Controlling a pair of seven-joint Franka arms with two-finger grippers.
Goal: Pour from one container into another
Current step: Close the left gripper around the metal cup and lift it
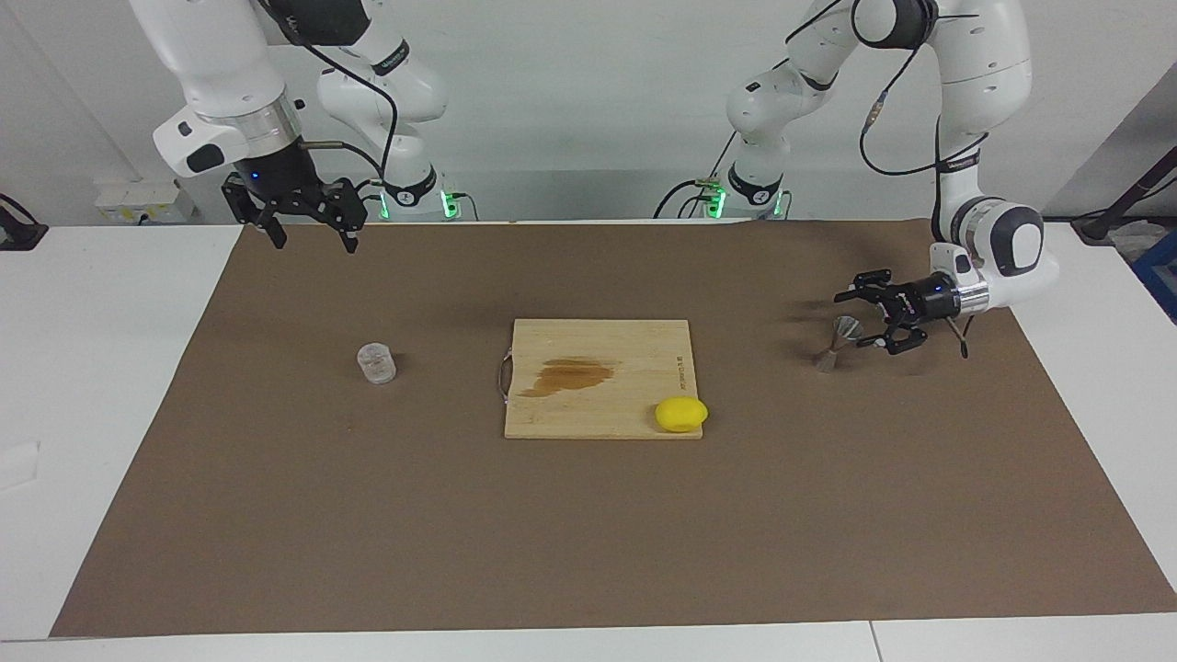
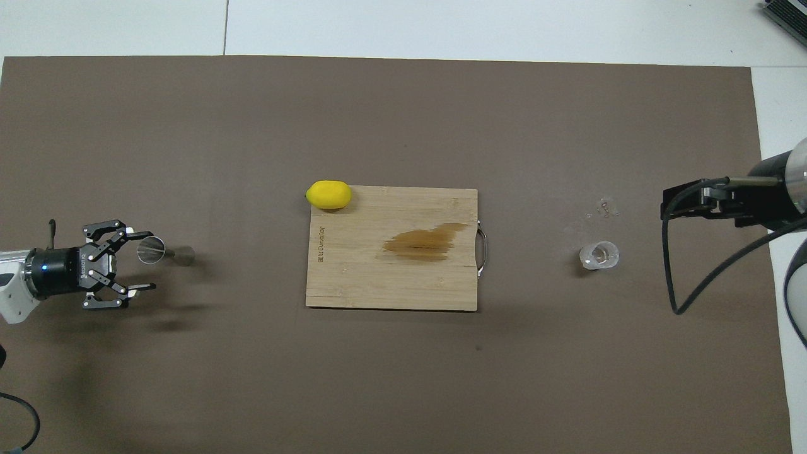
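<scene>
The silvery metal jigger (image 1: 835, 345) (image 2: 165, 252) stands on the brown mat toward the left arm's end. My left gripper (image 1: 855, 322) (image 2: 150, 260) lies level and low beside it, open, with the jigger's upper cone at the mouth of its jaws. I cannot tell whether a fingertip touches it. The clear glass tumbler (image 1: 377, 362) (image 2: 599, 255) stands alone on the mat toward the right arm's end. My right gripper (image 1: 313, 245) hangs open and holds nothing. It waits in the air over the mat's end on the right arm's side.
A wooden cutting board (image 1: 634, 359) (image 2: 353, 277) with a brown stain lies mid-table between the two vessels. A yellow lemon (image 1: 681, 414) (image 2: 328, 194) rests at its corner toward the left arm. A few clear droplets (image 2: 605, 205) lie on the mat just past the tumbler.
</scene>
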